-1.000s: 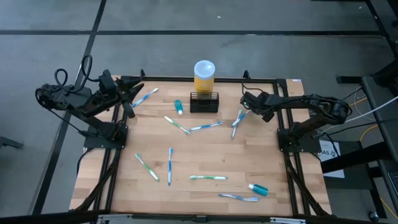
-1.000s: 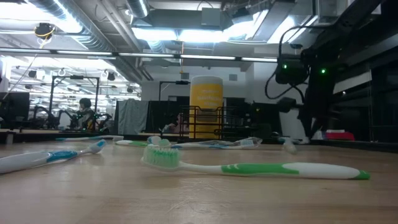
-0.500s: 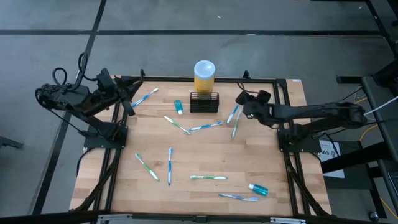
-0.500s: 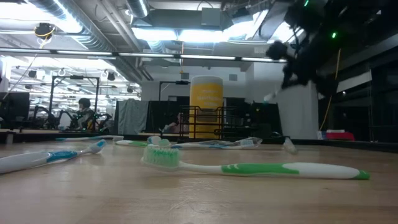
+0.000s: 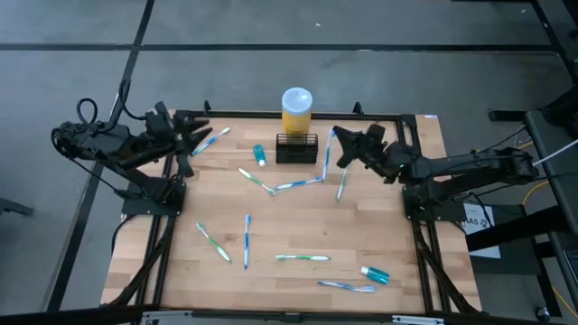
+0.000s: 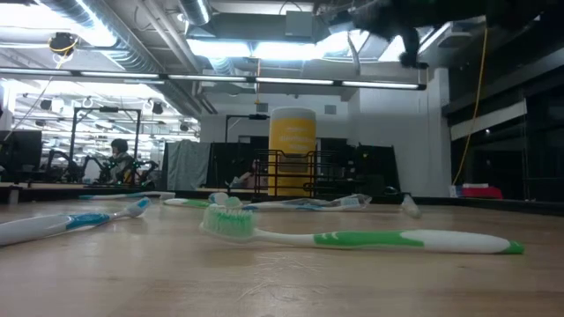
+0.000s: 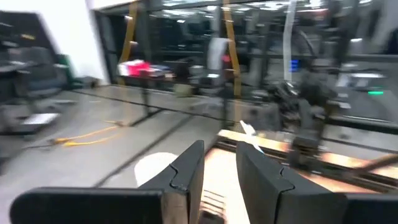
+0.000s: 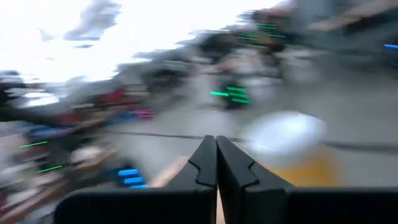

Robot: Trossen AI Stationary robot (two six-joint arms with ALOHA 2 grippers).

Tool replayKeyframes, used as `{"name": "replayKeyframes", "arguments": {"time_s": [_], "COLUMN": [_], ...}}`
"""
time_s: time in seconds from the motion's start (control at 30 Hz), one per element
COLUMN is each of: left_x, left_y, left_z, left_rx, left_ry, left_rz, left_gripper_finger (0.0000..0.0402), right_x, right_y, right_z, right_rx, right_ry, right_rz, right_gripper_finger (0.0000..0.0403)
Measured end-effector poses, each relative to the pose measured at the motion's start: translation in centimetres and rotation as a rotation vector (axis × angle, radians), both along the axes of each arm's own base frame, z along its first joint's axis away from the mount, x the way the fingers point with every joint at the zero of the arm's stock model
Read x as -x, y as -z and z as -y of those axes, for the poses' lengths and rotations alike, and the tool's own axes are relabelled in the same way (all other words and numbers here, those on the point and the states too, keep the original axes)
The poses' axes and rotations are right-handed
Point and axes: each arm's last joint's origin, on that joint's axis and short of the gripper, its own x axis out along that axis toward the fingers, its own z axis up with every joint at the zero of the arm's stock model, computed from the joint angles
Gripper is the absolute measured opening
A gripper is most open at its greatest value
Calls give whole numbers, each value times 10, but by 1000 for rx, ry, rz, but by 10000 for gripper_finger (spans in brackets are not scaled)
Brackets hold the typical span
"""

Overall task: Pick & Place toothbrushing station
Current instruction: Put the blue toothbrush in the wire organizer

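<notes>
The right hand hangs above the wooden surface just beside the small black wire-mesh toothbrushing station, on its right, clenched on a blue-and-white toothbrush that sticks out toward the station; in the right wrist view its dark fingers press together. The station stands at the back middle of the surface, touching the front of a yellow cylinder with a white round top. More toothbrushes lie scattered in front of the station. The left hand, well left of the station, hovers with fingers parted, grasping nothing.
</notes>
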Motion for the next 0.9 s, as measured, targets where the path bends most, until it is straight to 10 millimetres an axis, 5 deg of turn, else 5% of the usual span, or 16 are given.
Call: {"name": "replayKeyframes", "arguments": {"time_s": [0.23, 0.5, 0.67, 0.9], "left_x": [-5, -18, -28, -37], "left_y": [1, 6, 10, 15], "left_z": [1, 7, 15, 30], "left_rx": [26, 81, 117, 90], "left_ry": [1, 0, 27, 6], "left_rz": [4, 5, -1, -31], "left_gripper_finger": [88, 88, 88, 88], "right_x": [-11, -72, -95, -104], "right_y": [-17, -46, -38, -23], "right_z": [18, 40, 65, 99], "right_rx": [186, 534, 538, 572], "right_ry": [-296, -541, -645, -616], "right_rz": [23, -76, -35, 117], "right_gripper_finger": [0, 0, 0, 0]}}
